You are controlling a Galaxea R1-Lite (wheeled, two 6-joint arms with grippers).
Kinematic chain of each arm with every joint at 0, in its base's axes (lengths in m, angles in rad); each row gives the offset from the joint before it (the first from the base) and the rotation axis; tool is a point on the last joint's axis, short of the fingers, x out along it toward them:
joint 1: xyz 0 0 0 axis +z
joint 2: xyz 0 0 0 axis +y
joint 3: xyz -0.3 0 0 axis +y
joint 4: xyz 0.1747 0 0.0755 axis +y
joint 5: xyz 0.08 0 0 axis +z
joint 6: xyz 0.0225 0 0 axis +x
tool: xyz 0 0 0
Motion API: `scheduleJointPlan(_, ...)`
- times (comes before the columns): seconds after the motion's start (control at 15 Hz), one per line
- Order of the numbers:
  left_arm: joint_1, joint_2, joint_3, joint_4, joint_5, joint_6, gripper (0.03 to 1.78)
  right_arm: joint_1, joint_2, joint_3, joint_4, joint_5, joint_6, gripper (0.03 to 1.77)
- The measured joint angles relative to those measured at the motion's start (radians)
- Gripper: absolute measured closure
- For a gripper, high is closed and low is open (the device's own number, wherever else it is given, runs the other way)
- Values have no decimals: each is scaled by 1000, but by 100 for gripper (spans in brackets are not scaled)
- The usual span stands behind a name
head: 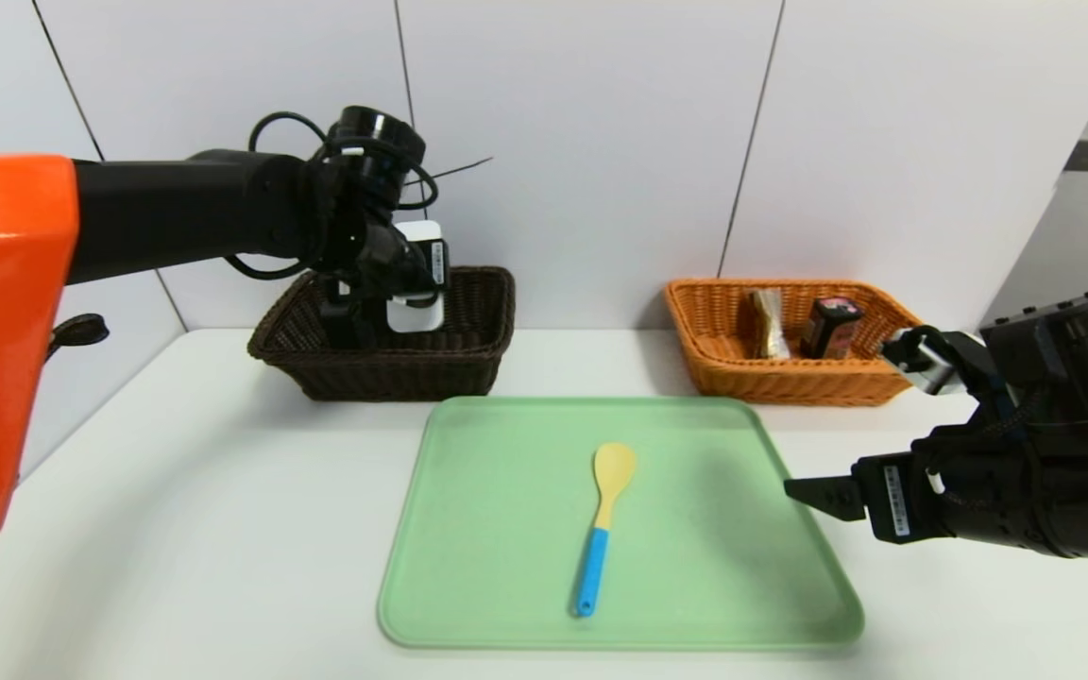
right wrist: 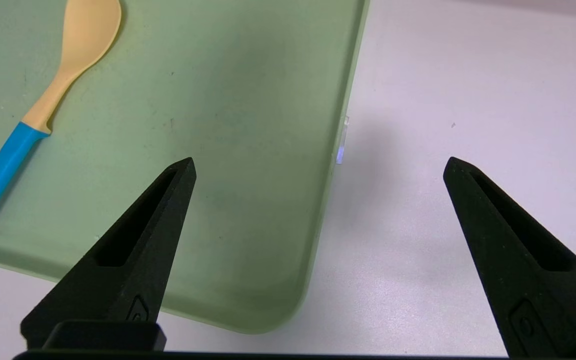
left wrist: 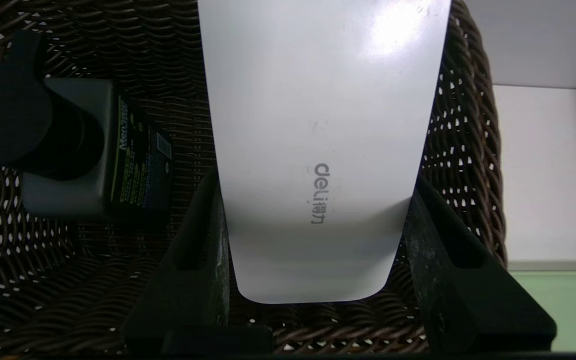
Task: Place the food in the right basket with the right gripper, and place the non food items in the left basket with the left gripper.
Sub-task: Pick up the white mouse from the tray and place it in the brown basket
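Note:
My left gripper [head: 391, 307] [left wrist: 313, 185] hangs over the dark brown left basket [head: 393, 373] [left wrist: 468, 125], shut on a flat white rounded case [head: 416, 274] [left wrist: 318, 115] that points down into it. A black bottle [left wrist: 68, 150] lies on the basket floor beside the case. The yellow spoon with a blue handle [head: 605, 524] [right wrist: 43, 110] lies in the middle of the green tray [head: 506, 567] [right wrist: 248, 150]. The orange-tan right basket [head: 790, 382] holds the brownish snack packet [head: 768, 323] and the small dark box with a pink top [head: 830, 326]. My right gripper [head: 813, 496] [right wrist: 319, 162] is open, empty, at the tray's right edge.
The white table [head: 176, 519] carries both baskets at the back against a white panelled wall, with the tray in front between them. Bare table lies to the left of the tray and to the right of it under my right arm.

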Motion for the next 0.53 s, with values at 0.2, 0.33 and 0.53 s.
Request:
scheduleJointPlan(0.2,17,42,0,-26,0,11,83,0,-3,3,0,0,-1,9)
scheduleJointPlan(0.33,27,63,0,-34,0,24,83,0,-5,4,0,0,0,9)
scheduleJointPlan(0.53,37,84,0,-43,0,27,83,1,-5,5,0,2,0,9)
